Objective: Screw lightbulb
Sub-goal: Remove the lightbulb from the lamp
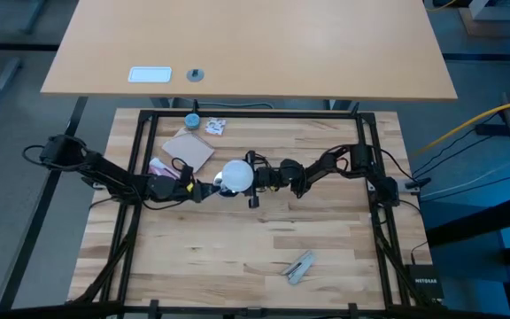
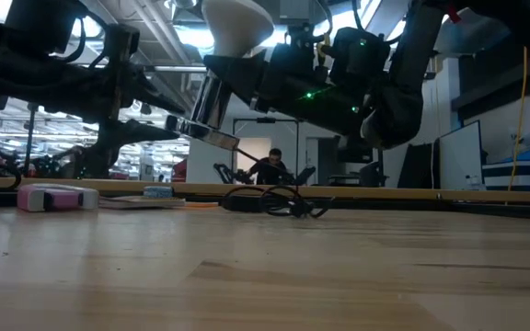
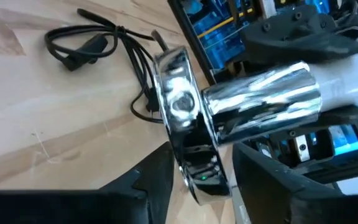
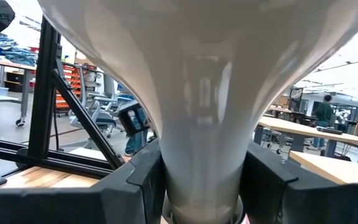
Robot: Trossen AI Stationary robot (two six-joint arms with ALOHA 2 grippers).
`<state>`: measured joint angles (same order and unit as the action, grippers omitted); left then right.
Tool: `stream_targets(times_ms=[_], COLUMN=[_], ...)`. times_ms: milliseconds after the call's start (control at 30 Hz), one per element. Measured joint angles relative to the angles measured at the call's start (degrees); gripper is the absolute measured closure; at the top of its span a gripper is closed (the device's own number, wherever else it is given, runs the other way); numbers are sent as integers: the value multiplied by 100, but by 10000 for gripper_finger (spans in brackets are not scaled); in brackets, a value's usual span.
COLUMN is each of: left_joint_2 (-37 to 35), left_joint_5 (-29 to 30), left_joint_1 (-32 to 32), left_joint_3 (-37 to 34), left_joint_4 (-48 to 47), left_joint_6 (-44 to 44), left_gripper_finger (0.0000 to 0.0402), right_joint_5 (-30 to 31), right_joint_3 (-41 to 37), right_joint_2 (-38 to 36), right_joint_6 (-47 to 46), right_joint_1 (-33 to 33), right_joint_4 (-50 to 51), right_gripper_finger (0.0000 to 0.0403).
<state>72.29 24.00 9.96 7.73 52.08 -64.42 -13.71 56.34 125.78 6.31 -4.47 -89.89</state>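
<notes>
Lightbulb is held mid-air above table centre, its neck pinched by right end effector; left end effector is closing around silver socket; bulb appears seated, thread depth hidden; tightening judged ongoing.

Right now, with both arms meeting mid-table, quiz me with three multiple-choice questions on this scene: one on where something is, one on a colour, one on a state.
1. Where is the bulb?
A. flat on the table
B. held up between the two arms
C. on the far desk

2. What colour is the bulb's globe?
A. white
B. blue
C. black

3. How do the right gripper jaws stand?
A. wide open, empty
B. out of sight
C. closed on the bulb's neck

Answers:
1 B: the low view shows the bulb clear of the table.
2 A: it shows white from above.
3 C: the right wrist view shows both fingers against the neck.
</notes>
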Motion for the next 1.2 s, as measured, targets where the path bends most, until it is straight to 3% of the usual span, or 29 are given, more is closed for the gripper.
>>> stream_targets(times_ms=[300, 600, 933, 1200], left_joint_2=[-4, -4, -214, -487], left_joint_5=[80, -32, -676, -1014], left_joint_1=[0, -119, -554, -1044], left_joint_3=[-2, -2, -15, -13], left_joint_4=[37, 29, 45, -59], left_joint_6=[22, -418, -699, -676], left_gripper_finger=[337, 328, 339, 319], right_joint_5=[-430, -857, -1364, -1574], right_joint_3=[0, 0, 6, 13], right_joint_2=[0, 0, -4, -13], right_joint_6=[134, 183, 190, 253], right_joint_1=[-4, -22, -22, -17], right_joint_4=[-15, 11, 48, 105], right_gripper_finger=[237, 237, 237, 237])
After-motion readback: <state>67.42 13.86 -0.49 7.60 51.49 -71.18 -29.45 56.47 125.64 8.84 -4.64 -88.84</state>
